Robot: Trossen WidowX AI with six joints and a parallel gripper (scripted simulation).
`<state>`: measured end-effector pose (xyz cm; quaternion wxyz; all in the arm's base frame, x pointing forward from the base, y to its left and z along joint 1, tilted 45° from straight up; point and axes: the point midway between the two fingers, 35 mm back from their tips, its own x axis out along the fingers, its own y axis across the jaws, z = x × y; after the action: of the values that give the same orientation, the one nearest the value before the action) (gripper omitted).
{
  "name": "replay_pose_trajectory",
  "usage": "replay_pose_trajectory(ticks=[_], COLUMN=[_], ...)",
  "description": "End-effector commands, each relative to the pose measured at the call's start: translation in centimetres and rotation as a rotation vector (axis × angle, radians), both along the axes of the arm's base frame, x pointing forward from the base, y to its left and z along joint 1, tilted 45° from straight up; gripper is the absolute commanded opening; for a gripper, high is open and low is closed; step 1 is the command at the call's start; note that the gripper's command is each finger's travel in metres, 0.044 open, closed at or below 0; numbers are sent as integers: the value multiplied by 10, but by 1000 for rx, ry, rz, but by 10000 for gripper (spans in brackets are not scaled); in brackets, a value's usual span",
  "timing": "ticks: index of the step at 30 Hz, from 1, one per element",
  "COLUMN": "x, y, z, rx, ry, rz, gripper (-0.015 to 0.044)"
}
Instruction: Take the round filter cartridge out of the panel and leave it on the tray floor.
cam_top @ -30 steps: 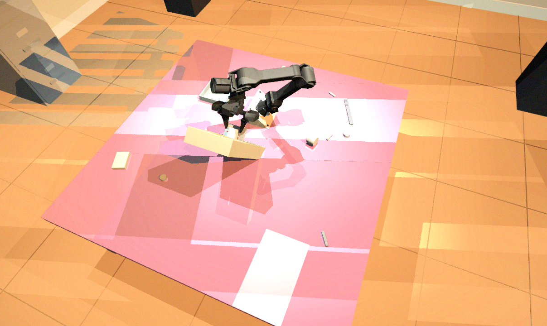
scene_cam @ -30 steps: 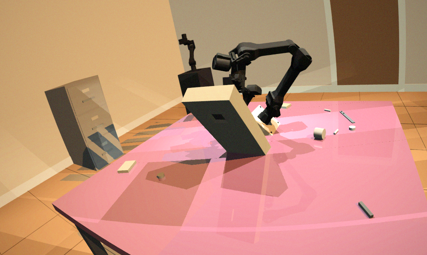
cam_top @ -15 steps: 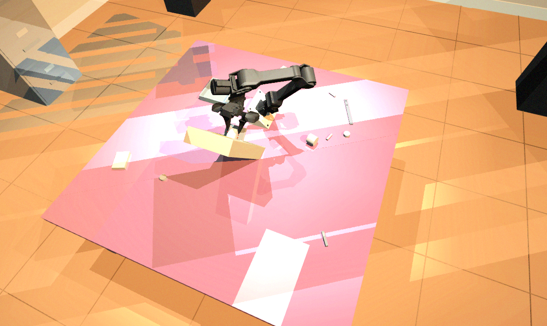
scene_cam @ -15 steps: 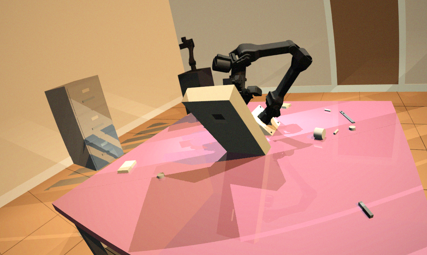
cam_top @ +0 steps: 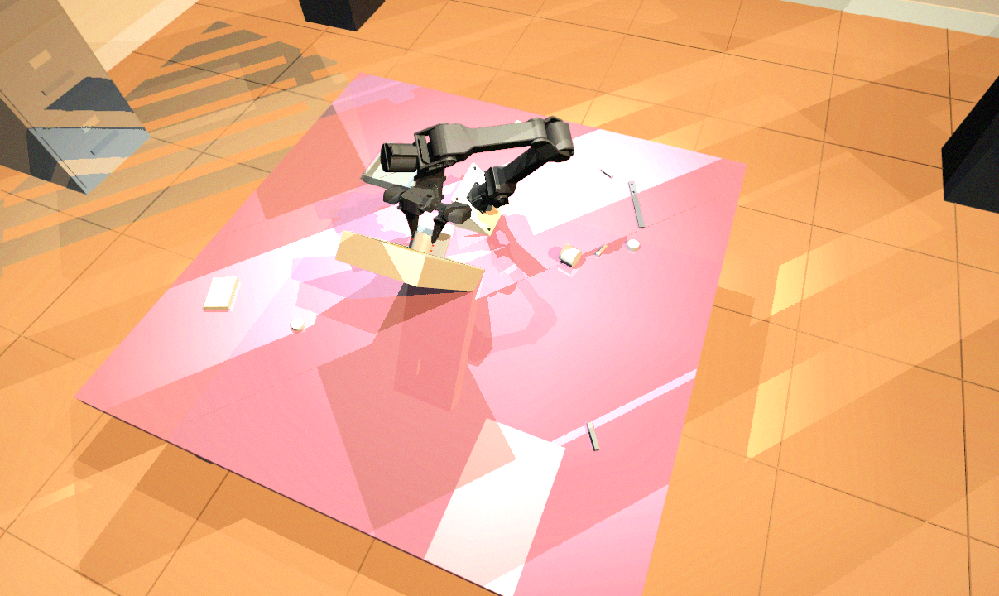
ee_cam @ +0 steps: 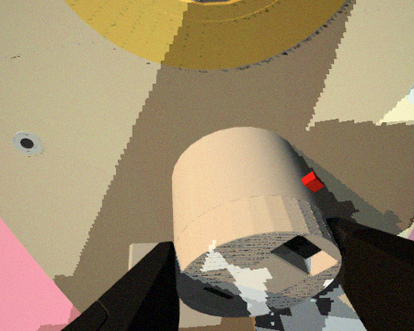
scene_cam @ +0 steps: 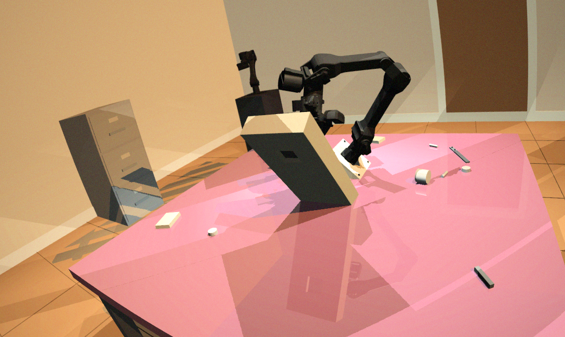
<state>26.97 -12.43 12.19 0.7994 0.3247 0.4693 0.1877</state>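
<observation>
The round filter cartridge (cam_top: 421, 241) (ee_cam: 235, 175) is out of its bore. My gripper (cam_top: 425, 240) (ee_cam: 250, 245) is shut on its sides, near the slotted end face in the wrist view. The cartridge is in front of the lower face of the tilted service panel (cam_top: 372, 255) (scene_cam: 305, 167) (ee_cam: 69, 83), below the yellow ring (ee_cam: 207, 46). A red mark (ee_cam: 313, 181) shows beside it. I cannot tell whether it rests on anything. The panel hides the fingertips and cartridge in the exterior view. The shallow tray (cam_top: 393, 178) stands behind the arm.
A white plate (scene_cam: 341, 147) is at the arm's base, beside the panel. A white cylinder (cam_top: 570, 256) (scene_cam: 422, 176) and a flat bar (cam_top: 636, 204) (scene_cam: 459, 154) lie right. A cream block (cam_top: 221, 293) (scene_cam: 167, 220) and a small disc (cam_top: 297, 324) (scene_cam: 212, 231) lie left.
</observation>
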Motion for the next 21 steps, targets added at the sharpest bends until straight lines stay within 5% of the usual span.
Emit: replay_pose_trajectory(ticks=[1,21], x=[4,-37], y=[-7,-64], z=[8,59], rx=[0,14], ry=[-5,38], rz=[-9,-136], gripper=[0,0])
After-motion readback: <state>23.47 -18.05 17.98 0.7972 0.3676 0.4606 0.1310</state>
